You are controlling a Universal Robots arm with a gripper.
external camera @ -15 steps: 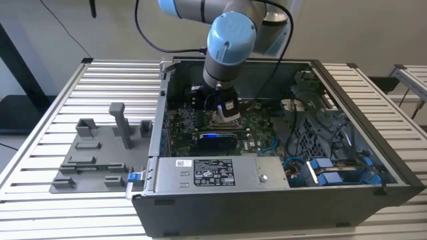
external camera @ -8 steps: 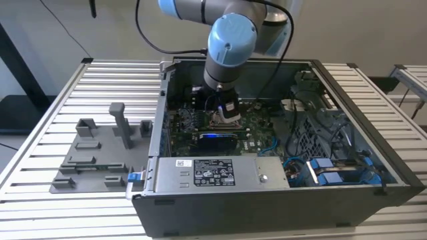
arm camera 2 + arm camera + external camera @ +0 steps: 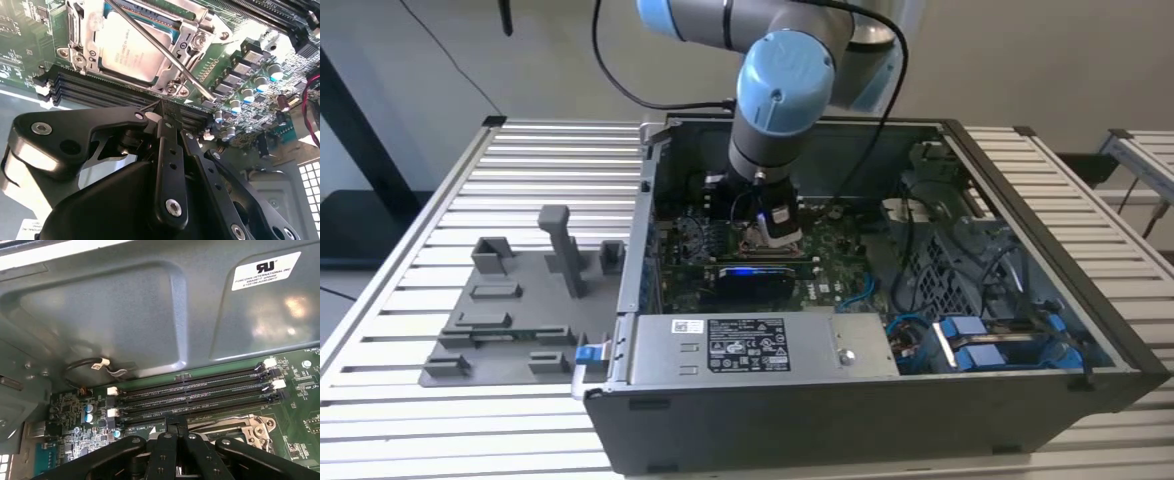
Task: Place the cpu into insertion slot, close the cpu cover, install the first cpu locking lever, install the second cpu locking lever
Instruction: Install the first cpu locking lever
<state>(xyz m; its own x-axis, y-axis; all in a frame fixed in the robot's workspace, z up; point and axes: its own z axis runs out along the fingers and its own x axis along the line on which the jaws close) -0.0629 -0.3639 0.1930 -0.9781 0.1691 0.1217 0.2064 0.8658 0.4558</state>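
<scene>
The cpu lies in the insertion slot on the green board, its grey top showing through the silver cpu cover, which is down around it. One thin metal locking lever slants across the cover's side, and its free end reaches toward my fingertips. My gripper hovers just beside the socket with its black fingers pressed together and nothing between them. In the exterior view my gripper reaches down inside the computer case over the socket. In the first wrist view the gripper is beside the socket's corner.
The open case wall rises close behind the board. Black memory slots run beside the socket, and capacitors stand nearby. A power supply and blue cables fill the case front. A grey fixture plate lies at the exterior view's left.
</scene>
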